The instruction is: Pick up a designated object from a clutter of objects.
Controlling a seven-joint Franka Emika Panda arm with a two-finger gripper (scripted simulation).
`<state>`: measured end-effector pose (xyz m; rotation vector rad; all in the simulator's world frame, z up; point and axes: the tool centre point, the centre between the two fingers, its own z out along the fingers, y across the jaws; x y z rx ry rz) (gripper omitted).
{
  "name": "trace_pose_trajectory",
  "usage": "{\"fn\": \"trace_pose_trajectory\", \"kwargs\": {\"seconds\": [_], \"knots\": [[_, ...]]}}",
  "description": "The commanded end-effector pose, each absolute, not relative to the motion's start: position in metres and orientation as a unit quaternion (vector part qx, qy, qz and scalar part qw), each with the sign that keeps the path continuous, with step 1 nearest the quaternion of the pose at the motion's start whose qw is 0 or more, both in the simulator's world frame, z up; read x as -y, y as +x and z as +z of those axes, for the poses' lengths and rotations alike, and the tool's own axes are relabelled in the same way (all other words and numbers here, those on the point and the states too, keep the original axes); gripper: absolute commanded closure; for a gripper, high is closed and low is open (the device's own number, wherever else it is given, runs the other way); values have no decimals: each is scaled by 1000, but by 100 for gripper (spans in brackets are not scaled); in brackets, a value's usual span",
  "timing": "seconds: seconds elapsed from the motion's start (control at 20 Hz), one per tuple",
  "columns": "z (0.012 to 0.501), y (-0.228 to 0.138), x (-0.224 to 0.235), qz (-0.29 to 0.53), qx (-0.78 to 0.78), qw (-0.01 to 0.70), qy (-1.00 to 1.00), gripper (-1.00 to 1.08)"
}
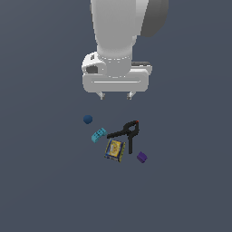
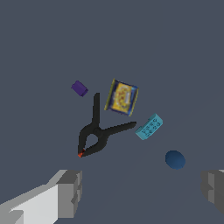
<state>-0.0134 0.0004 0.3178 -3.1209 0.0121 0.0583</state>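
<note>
In the exterior view, your gripper [image 1: 117,95] hangs well above the floor with its jaws spread wide and nothing between them, which I read as a hover before any descent. The dark blue ball [image 1: 88,119] lies at the edge of the clutter, towards the exterior view's left, apart from the cyan brick [image 1: 99,134], its nearest neighbour. The black clamp [image 1: 126,134], the blue-yellow box [image 1: 113,150] and the purple cube [image 1: 142,157] lie further towards the exterior view's right. That outlying spot probably suits you: the fingers should be able to come down on either side of the ball without brushing the brick. In the wrist view, the two fingertips [image 2: 70,192] frame the scene far apart, and the ball [image 2: 175,159] appears between them but nearer one fingertip than the other, so you likely need to centre the hand before lowering. The brick [image 2: 149,127] sits just beyond it, clear of contact. Being round and smooth, the ball has no long axis and points nowhere, so no wrist rotation is called for on its account.
</note>
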Motion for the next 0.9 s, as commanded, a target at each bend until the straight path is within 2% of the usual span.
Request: {"fn": "trace_pose_trajectory", "kwargs": {"seconds": [0.0, 0.45, 0.85], "knots": [[318, -13, 0, 19, -4, 10, -1000, -92], [339, -11, 22, 5, -8, 4, -1000, -92], [327, -11, 27, 5, -20, 6, -1000, -92]]}}
